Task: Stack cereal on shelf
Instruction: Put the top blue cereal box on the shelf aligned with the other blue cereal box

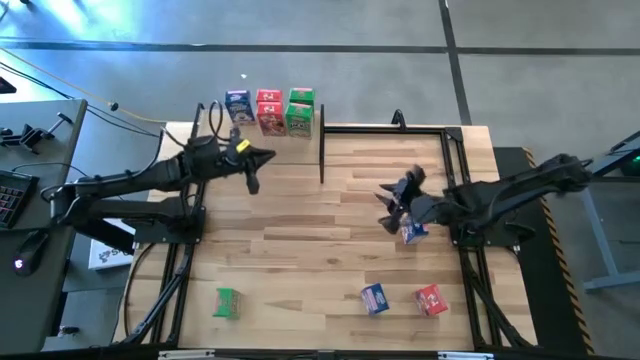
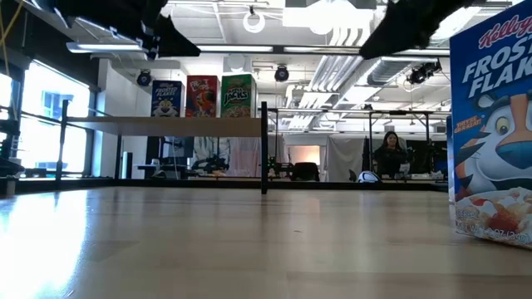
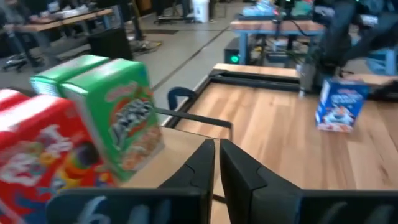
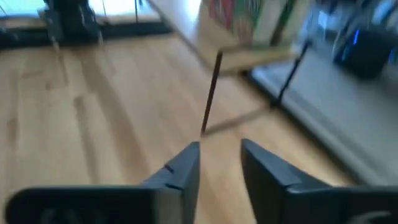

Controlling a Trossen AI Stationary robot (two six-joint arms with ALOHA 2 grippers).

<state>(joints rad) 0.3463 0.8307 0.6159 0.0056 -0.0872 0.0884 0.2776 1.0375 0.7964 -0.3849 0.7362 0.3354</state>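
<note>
Blue cereal box (image 1: 413,233) under right gripper (image 1: 392,207).

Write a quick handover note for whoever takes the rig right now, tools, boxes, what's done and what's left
Left tool: shut, empty, just in front of the shelf.
Right tool: open, empty, above a blue box mid-table.
Done: five boxes on the shelf, one blue, two red, two green.
Left: that blue box, plus a green box, another blue box and a red box along the near edge.
</note>
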